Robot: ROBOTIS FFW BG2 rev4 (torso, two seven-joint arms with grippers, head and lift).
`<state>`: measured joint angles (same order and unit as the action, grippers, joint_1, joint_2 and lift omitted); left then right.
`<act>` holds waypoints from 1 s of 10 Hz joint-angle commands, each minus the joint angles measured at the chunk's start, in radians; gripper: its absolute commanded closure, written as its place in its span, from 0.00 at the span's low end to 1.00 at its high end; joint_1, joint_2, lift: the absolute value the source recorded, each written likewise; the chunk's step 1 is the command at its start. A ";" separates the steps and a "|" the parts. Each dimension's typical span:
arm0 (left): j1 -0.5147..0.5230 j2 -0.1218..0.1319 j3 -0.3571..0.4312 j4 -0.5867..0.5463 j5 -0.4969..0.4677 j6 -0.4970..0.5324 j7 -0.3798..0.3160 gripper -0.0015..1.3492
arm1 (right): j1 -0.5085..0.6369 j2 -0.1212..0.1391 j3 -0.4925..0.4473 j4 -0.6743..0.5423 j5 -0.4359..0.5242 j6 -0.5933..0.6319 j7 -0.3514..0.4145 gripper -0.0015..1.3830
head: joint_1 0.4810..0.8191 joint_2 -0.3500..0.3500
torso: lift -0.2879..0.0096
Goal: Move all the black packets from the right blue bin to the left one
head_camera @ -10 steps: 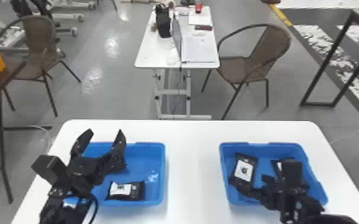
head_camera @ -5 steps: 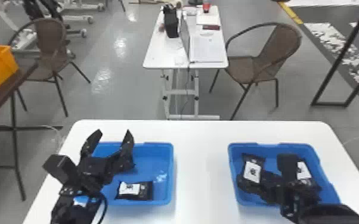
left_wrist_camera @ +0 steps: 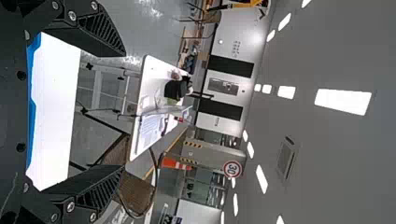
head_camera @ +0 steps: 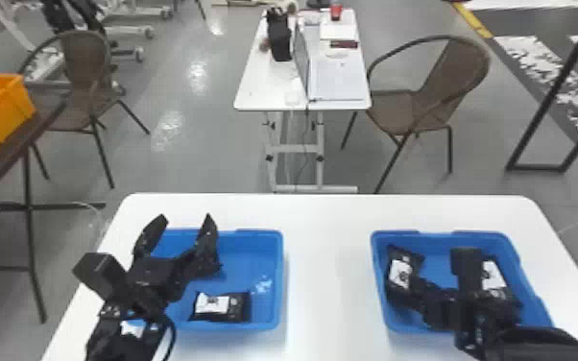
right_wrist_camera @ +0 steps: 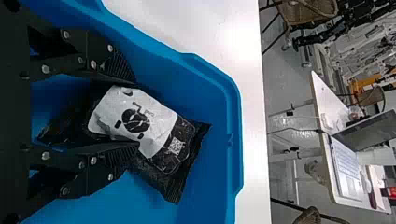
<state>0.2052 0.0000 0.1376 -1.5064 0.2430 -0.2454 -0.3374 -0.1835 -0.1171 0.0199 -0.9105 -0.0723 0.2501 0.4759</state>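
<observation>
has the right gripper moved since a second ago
Yes: in the head view, the right gripper has shifted left relative to the right blue bin, toward its left wall.

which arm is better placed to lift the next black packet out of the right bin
Right, I'd say: the right gripper is down in the right bin, at a black packet. The left gripper is over the left bin, across the table from that packet.
</observation>
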 commanded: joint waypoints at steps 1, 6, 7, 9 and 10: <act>0.000 -0.003 0.002 0.003 0.001 0.000 0.000 0.14 | 0.018 0.001 -0.001 -0.022 -0.034 0.014 -0.010 0.89 | 0.63 0.59 | 0.97; -0.001 -0.003 -0.003 0.003 0.033 -0.015 0.000 0.14 | 0.216 -0.012 -0.051 -0.439 -0.046 0.063 -0.043 0.89 | 0.63 0.58 | 0.97; -0.003 -0.003 -0.006 0.003 0.044 -0.018 0.000 0.14 | 0.240 -0.019 -0.054 -0.531 -0.055 0.080 -0.042 0.89 | 0.63 0.57 | 0.97; -0.007 -0.003 -0.019 0.000 0.067 -0.011 -0.002 0.14 | 0.231 -0.045 0.008 -0.668 -0.084 0.086 0.007 0.89 | 0.63 0.57 | 0.97; -0.015 -0.003 -0.042 -0.006 0.114 0.040 -0.002 0.14 | 0.174 -0.045 0.075 -0.673 -0.067 0.090 0.069 0.89 | 0.63 0.59 | 0.97</act>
<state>0.1936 0.0000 0.1058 -1.5102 0.3351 -0.2288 -0.3390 0.0174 -0.1615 0.0610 -1.5751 -0.1460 0.3384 0.5408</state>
